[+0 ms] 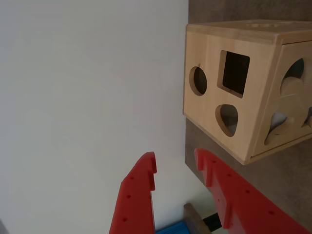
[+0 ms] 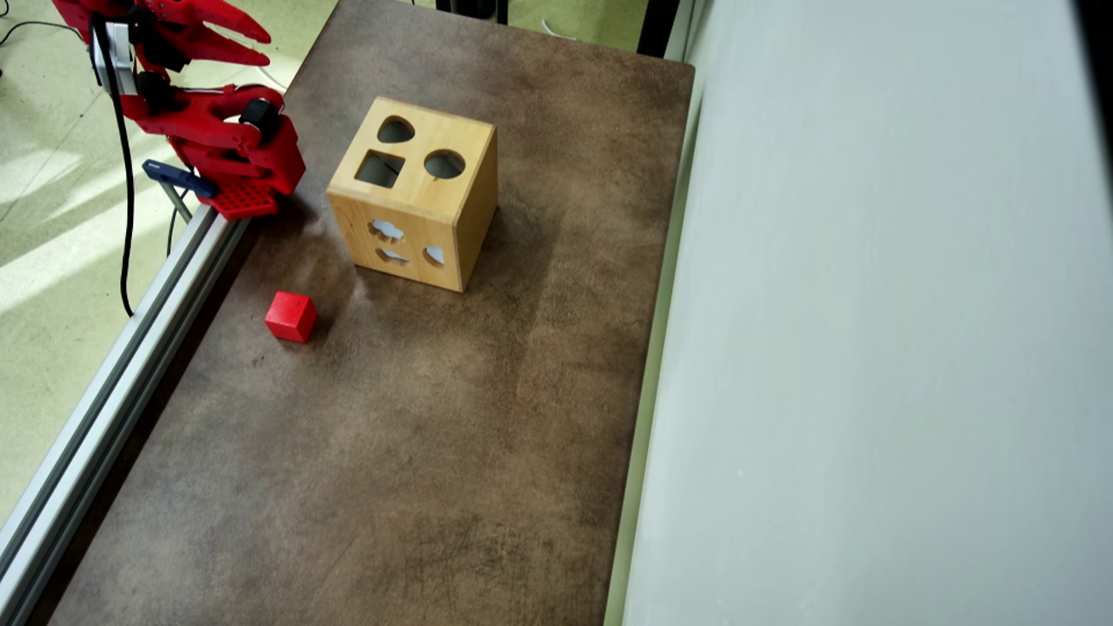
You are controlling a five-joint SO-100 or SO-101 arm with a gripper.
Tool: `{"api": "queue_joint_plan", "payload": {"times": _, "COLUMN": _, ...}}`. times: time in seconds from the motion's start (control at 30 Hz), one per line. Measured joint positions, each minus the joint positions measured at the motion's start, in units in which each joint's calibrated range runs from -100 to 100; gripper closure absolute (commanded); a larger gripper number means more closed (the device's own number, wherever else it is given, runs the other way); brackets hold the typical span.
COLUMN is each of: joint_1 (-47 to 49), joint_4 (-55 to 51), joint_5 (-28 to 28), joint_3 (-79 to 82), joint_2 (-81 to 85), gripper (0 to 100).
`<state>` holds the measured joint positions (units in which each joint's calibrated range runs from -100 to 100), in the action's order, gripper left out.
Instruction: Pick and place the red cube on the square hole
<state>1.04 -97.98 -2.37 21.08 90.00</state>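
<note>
Red cube [image 2: 290, 316] on table, untouched; hand [image 1: 176, 162] spread apart, empty, well apart from cube.

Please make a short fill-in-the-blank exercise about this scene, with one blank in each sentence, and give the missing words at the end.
1. The red cube lies on the brown ____.
2. The top of the wooden box has a heart-like cut-out, a round cut-out and the ____ hole.
3. The hand is open and holds ____.
4. In the overhead view, the cube is ____ the box, not inside it.

Missing words: table; square; nothing; outside
</note>
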Motion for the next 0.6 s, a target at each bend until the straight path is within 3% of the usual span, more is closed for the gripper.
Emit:
{"api": "queue_joint_plan", "payload": {"times": 0.33, "joint_1": -0.07, "joint_4": 0.0, "joint_5": 0.0, "joint_3": -23.21, "joint_2": -26.95, "gripper": 87}}
{"api": "queue_joint_plan", "payload": {"times": 0.6, "joint_1": -11.0, "joint_4": 0.0, "joint_5": 0.0, "joint_3": -29.53, "joint_2": -39.58, "gripper": 87}}
